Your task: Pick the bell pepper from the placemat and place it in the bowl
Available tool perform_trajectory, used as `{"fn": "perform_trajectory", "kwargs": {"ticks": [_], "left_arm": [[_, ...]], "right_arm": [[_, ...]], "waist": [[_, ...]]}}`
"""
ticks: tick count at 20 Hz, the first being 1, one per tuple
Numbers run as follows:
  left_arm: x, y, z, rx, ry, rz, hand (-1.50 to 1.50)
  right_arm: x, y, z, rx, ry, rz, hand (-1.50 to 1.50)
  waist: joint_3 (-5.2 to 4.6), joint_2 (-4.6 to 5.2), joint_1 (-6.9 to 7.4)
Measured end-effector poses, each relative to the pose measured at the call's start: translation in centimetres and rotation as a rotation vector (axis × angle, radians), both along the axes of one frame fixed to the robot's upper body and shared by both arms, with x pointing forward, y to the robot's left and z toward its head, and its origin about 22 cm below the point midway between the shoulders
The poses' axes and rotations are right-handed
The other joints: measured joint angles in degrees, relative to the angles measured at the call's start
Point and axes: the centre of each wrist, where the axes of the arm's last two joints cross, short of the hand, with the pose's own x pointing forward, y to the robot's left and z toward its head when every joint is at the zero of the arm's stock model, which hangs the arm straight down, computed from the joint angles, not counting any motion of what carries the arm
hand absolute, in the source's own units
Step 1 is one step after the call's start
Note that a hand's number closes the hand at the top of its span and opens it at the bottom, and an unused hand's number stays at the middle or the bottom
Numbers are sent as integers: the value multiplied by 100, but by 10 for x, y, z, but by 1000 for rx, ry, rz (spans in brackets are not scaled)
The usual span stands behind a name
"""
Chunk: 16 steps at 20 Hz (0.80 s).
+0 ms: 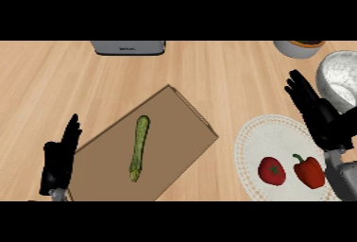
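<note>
Flanking bell pepper (310, 171): tomato (272, 170), right hand (322, 118).

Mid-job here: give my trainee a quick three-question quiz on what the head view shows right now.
1. True or false: the bell pepper already lies in the bowl.
2. Multiple choice: what lies on the cutting board? A) a tomato B) asparagus C) a bell pepper
3. Fill in: beside the bell pepper on the white placemat lies a red ____.

Key:
1. False. It rests on the placemat, while the right hand, fingers straight, is above it near the bowl and the left hand rests open at the lower left.
2. B, the asparagus.
3. tomato.
</note>
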Motion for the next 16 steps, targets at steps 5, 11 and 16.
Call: {"fn": "perform_trajectory", "kwargs": {"ticks": [5, 11, 16], "left_arm": [[17, 5, 36, -105, -186, -78, 0], [34, -2, 72, -261, -338, -187, 0], [38, 10, 78, -321, -374, -236, 0]], "right_arm": [[-7, -20, -3, 54, 20, 5, -150], [-25, -85, -23, -257, 87, -233, -150], [-30, -115, -28, -386, -1, -323, -150]], "waist": [[-73, 76, -81], [-117, 123, -149], [-104, 131, -116]]}}
